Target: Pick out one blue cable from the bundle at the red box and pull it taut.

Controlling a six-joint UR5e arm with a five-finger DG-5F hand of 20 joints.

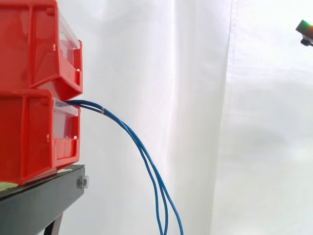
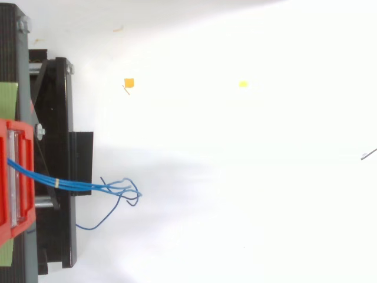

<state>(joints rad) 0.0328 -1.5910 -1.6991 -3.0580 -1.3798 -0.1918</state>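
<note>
A bundle of blue cables (image 1: 142, 147) is spilling out of the front of the lower red bin (image 1: 29, 137), just beneath the upper red bin (image 1: 29, 44) stacked on it, as both bins are sitting at the edge of the black stand (image 1: 44, 196). Cinched by a thin tan band (image 1: 102, 111) close to the bin, the strands are arching outward and then drooping slack, well below the stand's edge, in front of the white curtain (image 1: 195, 98). From above, the same cables (image 2: 76, 184) are crossing the stand and fanning into loose, curling ends just beyond its outer edge, with one strand looping back toward the stand. The hand (image 1: 305, 28) is peeking in at the upper right edge of the side view, a dark tip glowing green and red, higher than the bundle and well apart from it, touching nothing; whether it is spread or closed cannot be told. A small orange scrap (image 2: 129, 83) and a yellow scrap (image 2: 243, 84) are lying on the white surface beyond the stand.
</note>
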